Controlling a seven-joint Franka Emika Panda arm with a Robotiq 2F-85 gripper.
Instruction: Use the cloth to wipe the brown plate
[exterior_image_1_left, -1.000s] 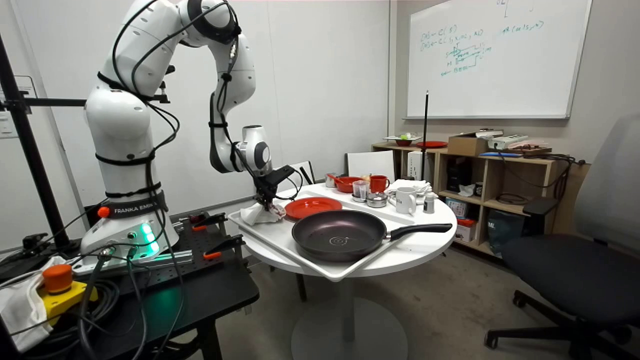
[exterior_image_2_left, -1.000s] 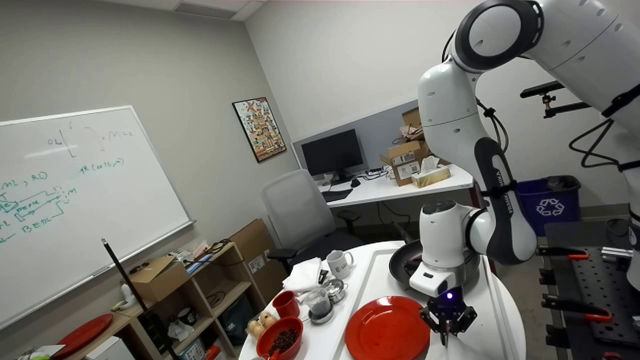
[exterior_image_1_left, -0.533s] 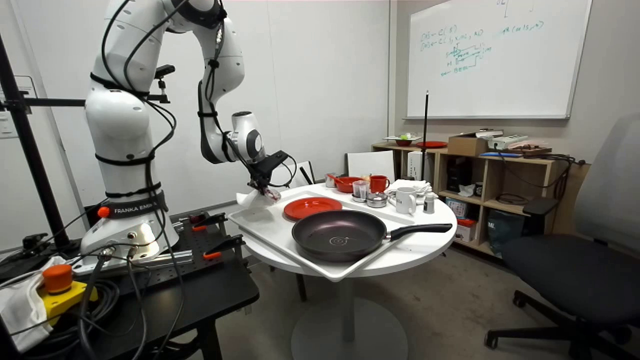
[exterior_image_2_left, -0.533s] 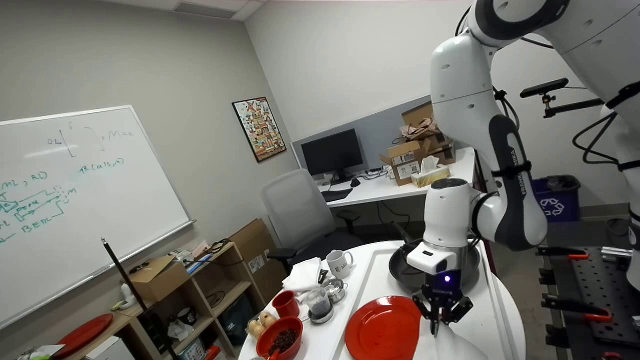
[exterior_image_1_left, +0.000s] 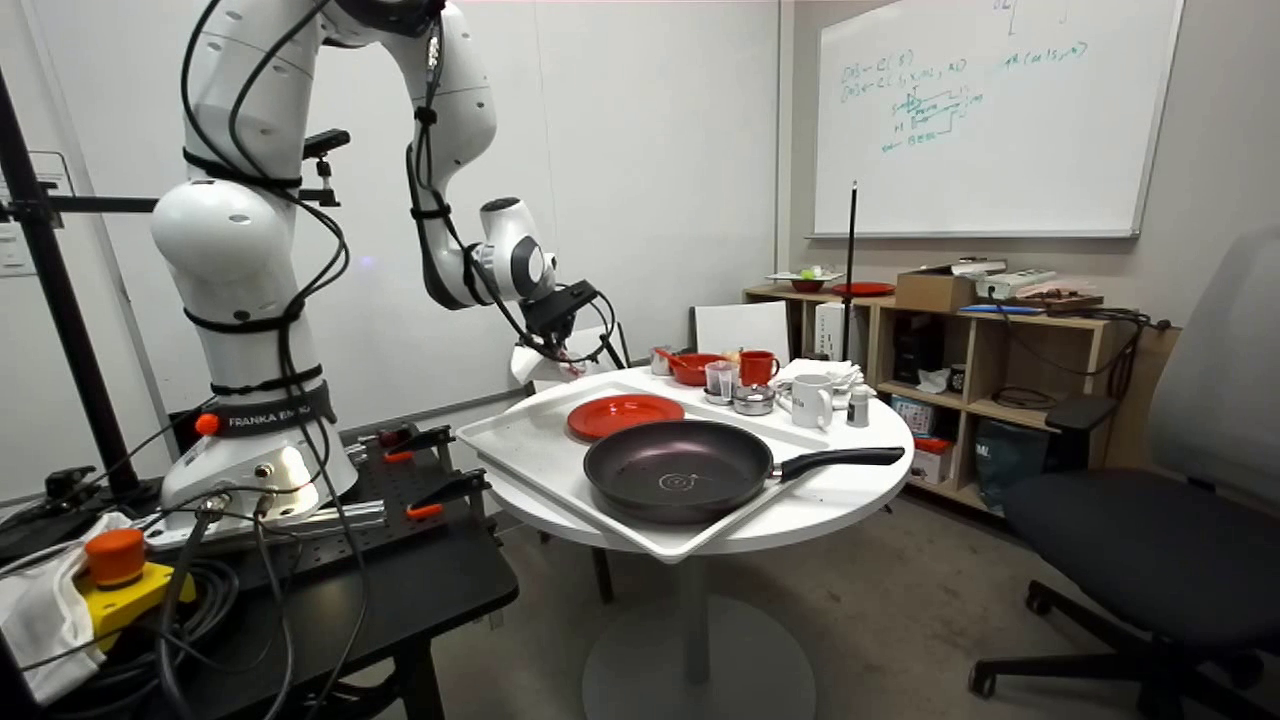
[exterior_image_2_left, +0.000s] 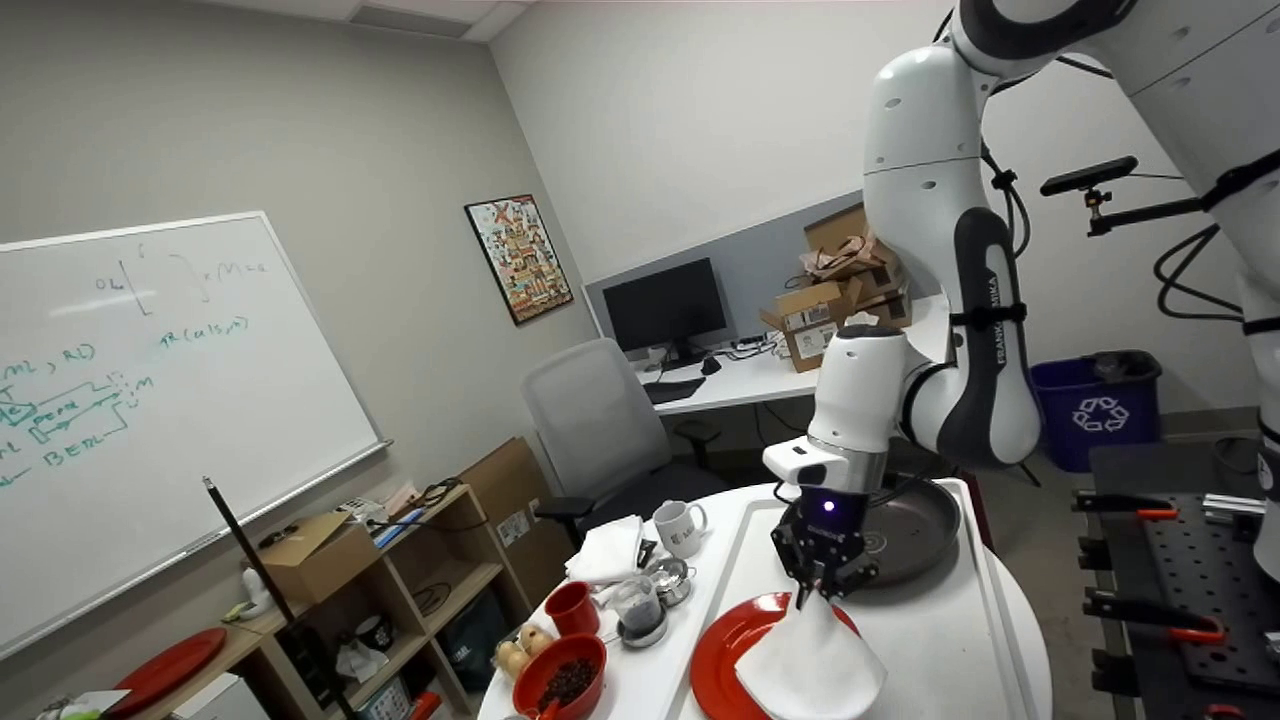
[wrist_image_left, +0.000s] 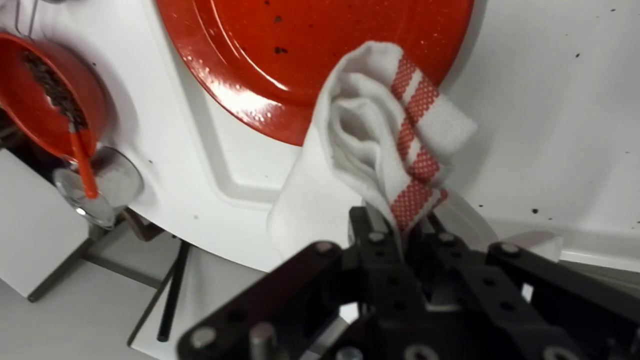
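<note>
Red and round, one plate is set on a white tray beside one dark pan. One red-striped cloth is pinched in the nearly closed gripper, held out by an arched arm bent downward at the wrist. One bowl, one red mug and one white mug are set beside the tray.

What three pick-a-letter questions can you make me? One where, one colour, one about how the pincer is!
1. Where does the frying pan rest?
A) chair
B) tray
C) floor

2. What colour are the stripes on the cloth?
A) red
B) blue
C) green

3. How is the pincer?
A) wide open
B) shut, empty
C) shut on the cloth

1 B: both exterior views show it there.
2 A: they look red in the wrist view.
3 C: the wrist view shows cloth pinched in it.
</note>
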